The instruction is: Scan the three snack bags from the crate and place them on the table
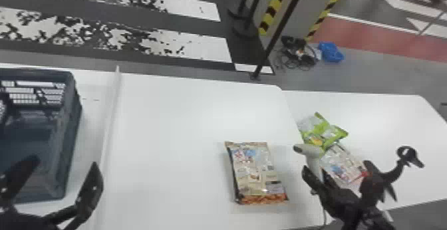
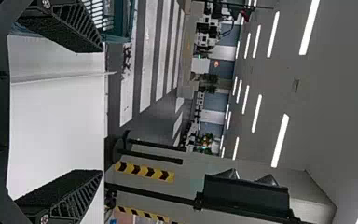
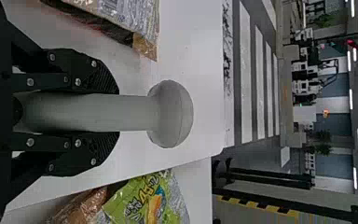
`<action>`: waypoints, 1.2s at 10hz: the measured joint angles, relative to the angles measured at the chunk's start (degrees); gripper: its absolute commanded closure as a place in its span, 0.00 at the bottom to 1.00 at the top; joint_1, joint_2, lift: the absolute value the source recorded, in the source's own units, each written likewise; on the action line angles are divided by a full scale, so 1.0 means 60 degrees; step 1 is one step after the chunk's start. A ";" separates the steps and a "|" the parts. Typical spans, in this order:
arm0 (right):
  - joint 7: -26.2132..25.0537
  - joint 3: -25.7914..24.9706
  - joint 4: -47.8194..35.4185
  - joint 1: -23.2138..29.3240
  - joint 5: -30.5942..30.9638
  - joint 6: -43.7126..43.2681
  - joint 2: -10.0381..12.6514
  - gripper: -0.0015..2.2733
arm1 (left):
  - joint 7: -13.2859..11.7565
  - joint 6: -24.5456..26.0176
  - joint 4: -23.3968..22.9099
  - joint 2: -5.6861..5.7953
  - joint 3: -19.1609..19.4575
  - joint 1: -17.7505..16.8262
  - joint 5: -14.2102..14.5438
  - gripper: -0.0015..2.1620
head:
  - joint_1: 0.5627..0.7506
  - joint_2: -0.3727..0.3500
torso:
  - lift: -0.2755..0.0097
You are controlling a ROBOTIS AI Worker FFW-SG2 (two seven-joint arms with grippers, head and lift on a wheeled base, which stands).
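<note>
One bag (image 1: 256, 174) at five o'clock is likely awaiting scanning, right claw (image 3: 116, 113) clasping scanner (image 3: 171, 114) for aiming next, left claw (image 2: 101, 110) gaping empty.

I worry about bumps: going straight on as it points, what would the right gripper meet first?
Beyond the held scanner, the right gripper would soon meet the white table top, though its height and tilt are unclear.
</note>
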 measured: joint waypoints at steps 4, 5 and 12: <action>0.0178 -0.0415 -0.2580 0.1980 -0.0824 0.0065 0.1121 0.97 | 0.0003 0.0054 0.0027 -0.0014 -0.0094 -0.0073 -0.0020 0.03 | 0.70 0.03 | 0.84; 0.0185 -0.0297 -0.2706 0.2175 -0.0870 0.0062 0.1224 0.97 | 0.0027 0.0057 0.0070 -0.0016 -0.0096 -0.0076 -0.0024 0.03 | 0.70 0.03 | 0.84; 0.0035 0.1085 -0.1970 0.1841 -0.0058 0.0017 0.1328 0.97 | 0.0046 0.0062 0.0029 0.0017 -0.0117 -0.0014 -0.0044 0.03 | 0.70 0.03 | 0.84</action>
